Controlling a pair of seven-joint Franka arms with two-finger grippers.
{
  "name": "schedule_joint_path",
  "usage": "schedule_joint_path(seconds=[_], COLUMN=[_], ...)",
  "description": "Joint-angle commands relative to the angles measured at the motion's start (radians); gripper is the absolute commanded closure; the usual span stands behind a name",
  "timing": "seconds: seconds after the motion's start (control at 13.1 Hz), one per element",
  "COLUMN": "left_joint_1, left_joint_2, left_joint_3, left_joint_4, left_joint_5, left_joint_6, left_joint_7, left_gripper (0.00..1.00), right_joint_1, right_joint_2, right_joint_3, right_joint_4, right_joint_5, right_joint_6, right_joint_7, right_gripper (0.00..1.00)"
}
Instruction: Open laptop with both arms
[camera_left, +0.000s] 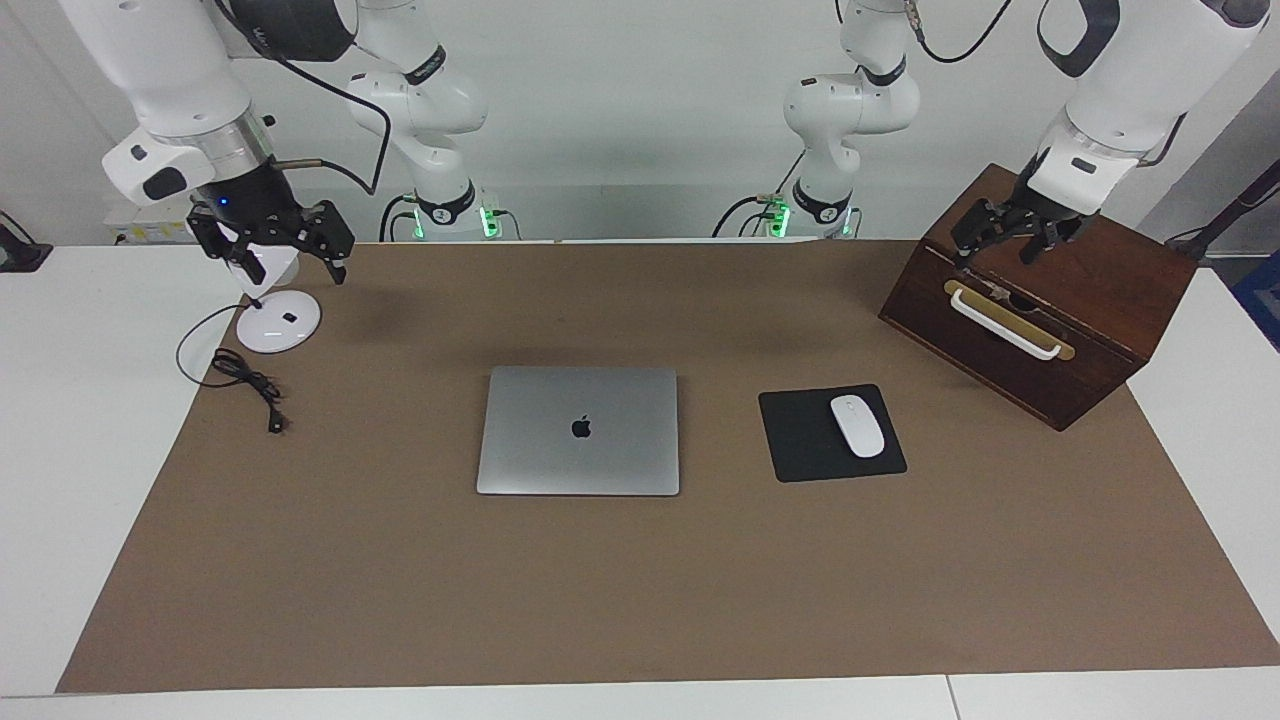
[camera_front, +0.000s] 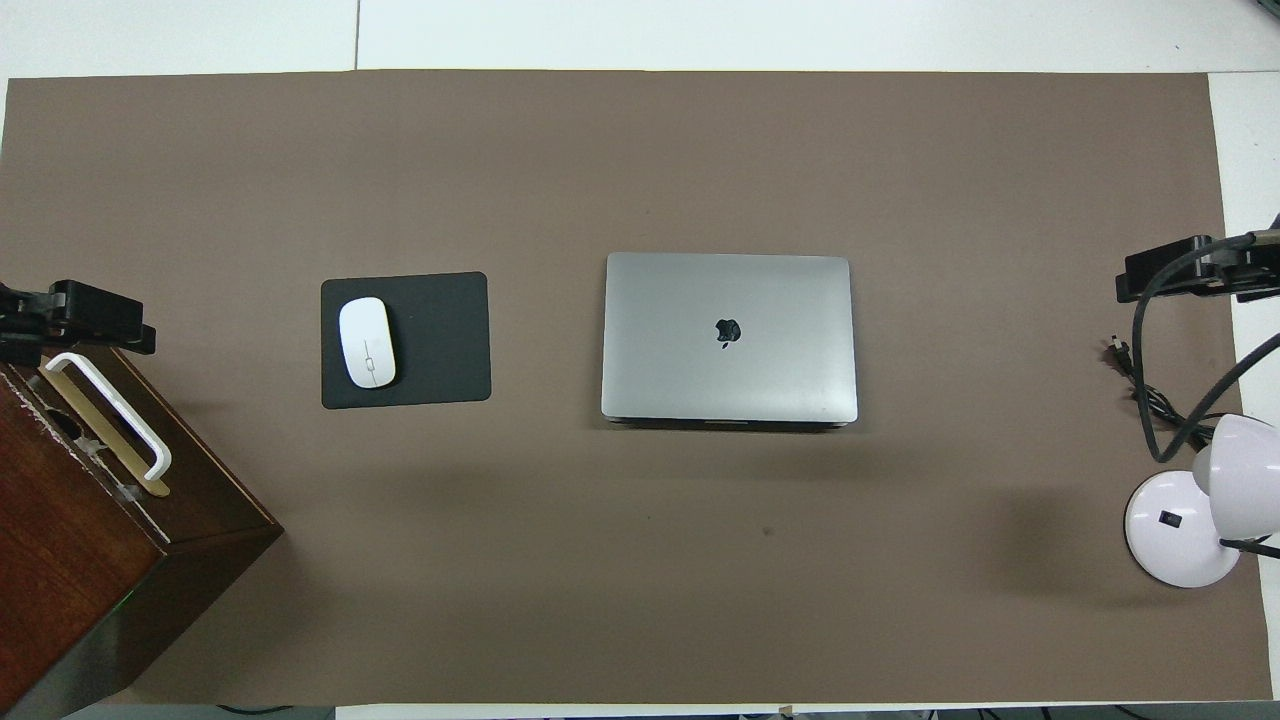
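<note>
Laptop (camera_left: 578, 431) shut flat, both arms' fingers spread, empty.

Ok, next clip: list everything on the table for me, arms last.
laptop: one, silver-grey, shut, mid-mat
mouse pad: one, black, beside the laptop toward the left arm's end
mouse: one, white, on the mouse pad
box: one, dark wood with a white handle, at the left arm's end
lamp: one, white, round base, black cord, at the right arm's end
mat: one, brown, covering the table
left gripper: one, black, over the box
right gripper: one, black, open, high over the mat
</note>
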Motion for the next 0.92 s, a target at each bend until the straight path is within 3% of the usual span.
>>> schedule_joint_path(seconds=[0.0,0.76,0.84], left_joint_1=[-0.013,-0.013,-0.016], left_joint_2=[-0.009,-0.014,-0.015], left_joint_3=[0.007,0.007,0.007], left_joint_4=[-0.018,-0.021,-0.023], left_joint_5=[0.005,0.002,0.002], left_joint_6=[0.021,0.020,0.018], left_joint_7=[-0.004,-0.013,-0.015], left_gripper=[0.00,0.01,0.22], right_joint_1=[-0.006,-0.007,-0.007], right_joint_2=[-0.005,-0.005,-0.007], right_joint_3=[0.000,0.002,0.002], right_joint_4=[-0.023,-0.024,-0.024], right_joint_5=[0.023,0.023,0.023], right_joint_6=[0.007,0.012,0.013], right_joint_7=[0.022,0.030,0.030], right_gripper=[0.00,0.00,0.00])
